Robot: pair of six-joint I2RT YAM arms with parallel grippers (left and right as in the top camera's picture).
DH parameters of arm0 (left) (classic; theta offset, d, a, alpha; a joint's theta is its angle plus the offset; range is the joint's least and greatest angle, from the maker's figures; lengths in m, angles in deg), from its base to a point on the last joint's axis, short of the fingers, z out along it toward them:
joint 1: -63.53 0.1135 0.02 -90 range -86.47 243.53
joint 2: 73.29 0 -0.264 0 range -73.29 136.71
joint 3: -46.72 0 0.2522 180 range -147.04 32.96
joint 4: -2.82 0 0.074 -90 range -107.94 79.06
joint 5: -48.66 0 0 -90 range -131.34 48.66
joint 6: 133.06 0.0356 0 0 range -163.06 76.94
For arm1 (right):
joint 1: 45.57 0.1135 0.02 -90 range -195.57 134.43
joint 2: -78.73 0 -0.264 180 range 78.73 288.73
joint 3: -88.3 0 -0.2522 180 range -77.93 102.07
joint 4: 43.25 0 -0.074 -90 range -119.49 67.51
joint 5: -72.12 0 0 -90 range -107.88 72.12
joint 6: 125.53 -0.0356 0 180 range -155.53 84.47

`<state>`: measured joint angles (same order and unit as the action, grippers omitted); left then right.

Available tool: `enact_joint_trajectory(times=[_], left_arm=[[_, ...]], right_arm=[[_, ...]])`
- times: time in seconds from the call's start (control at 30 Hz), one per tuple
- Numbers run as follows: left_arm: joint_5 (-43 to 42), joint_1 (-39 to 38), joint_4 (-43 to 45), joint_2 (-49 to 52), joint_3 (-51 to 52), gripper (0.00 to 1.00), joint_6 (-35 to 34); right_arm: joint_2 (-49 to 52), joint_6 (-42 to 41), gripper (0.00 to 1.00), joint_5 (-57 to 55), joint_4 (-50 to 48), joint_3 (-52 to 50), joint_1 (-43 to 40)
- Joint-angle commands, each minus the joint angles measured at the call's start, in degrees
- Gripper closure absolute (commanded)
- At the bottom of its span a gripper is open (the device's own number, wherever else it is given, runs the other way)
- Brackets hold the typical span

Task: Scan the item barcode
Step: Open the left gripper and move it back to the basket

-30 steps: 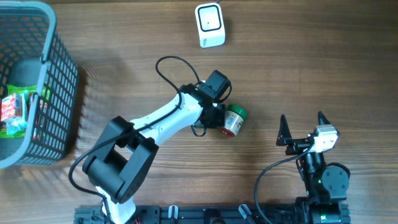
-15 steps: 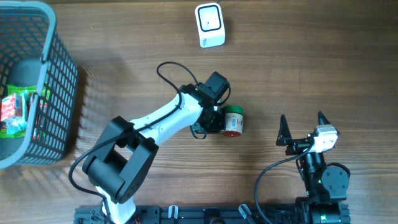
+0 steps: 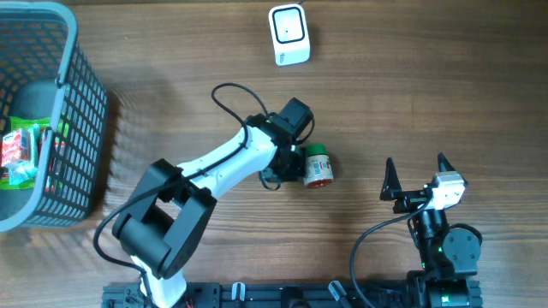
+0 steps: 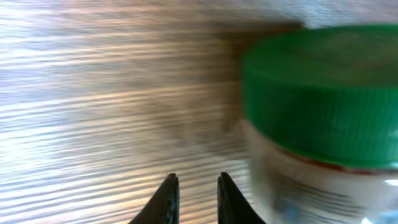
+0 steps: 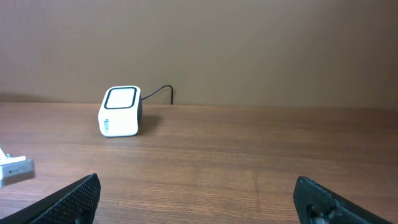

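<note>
Left gripper [image 3: 300, 165] sits low over the wooden table [image 3: 428, 85] near its middle, its two fingers only a narrow way apart with nothing between them; the left wrist view shows bare wood in the slit between the fingertips [image 4: 169, 198]. Just beside it lies a small jar [image 3: 318, 166], on its side on the table, with its green lid [image 3: 318, 151] pointing toward the far edge and a white label with red on the body. In the left wrist view the jar fills the right half of the picture, blurred, the ribbed green lid [image 4: 323, 93] close to the finger on that side; whether that finger touches the jar cannot be told. On the far side of the table, well apart from the jar, stands the white scanner [image 3: 288, 34], its dark-framed window facing up and a cable running from its back in the right wrist view [image 5: 120, 112]. Right gripper [image 3: 415, 160] rests near the front edge, well to the right of the jar, its fingers spread wide and holding nothing. A grey-blue basket [image 3: 64, 85] stands at the left edge with a red and green packet [image 3: 21, 150] and a dark rounded thing [image 3: 34, 98] inside.
</note>
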<state>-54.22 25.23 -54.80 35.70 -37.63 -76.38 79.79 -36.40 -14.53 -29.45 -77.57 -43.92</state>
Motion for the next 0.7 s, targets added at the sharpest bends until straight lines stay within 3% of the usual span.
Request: enact_joint_trajectory(times=[0.0, 0.27, 0.4, 0.47, 0.6, 0.67], left_arm=[[3.0, 4.4, -2.4, 0.0, -1.9, 0.77, 0.1], [4.1, 14.6, -11.0, -5.0, -12.8, 0.77, 6.5], [12.0, 23.0, -18.3, -8.8, -26.9, 0.60, 10.7], [15.0, 27.8, -20.0, -10.3, -33.6, 0.43, 12.4], [15.6, 37.0, -20.3, -13.2, -42.5, 0.31, 16.9], [15.8, 41.3, -20.2, -14.6, -44.9, 0.18, 19.1]], right_arm=[[0.0, -0.8, 0.00, -0.5, -0.1, -0.1, -0.2], [0.0, -0.8, 0.00, -0.5, -0.2, -0.1, -0.2], [0.0, -0.8, 0.00, -0.5, -0.2, -0.1, -0.2], [0.0, -0.8, 0.00, -0.5, -0.2, -0.1, -0.2], [0.0, -0.8, 0.00, -0.5, -0.2, -0.1, -0.2], [0.0, -0.8, 0.00, -0.5, -0.2, -0.1, -0.2]])
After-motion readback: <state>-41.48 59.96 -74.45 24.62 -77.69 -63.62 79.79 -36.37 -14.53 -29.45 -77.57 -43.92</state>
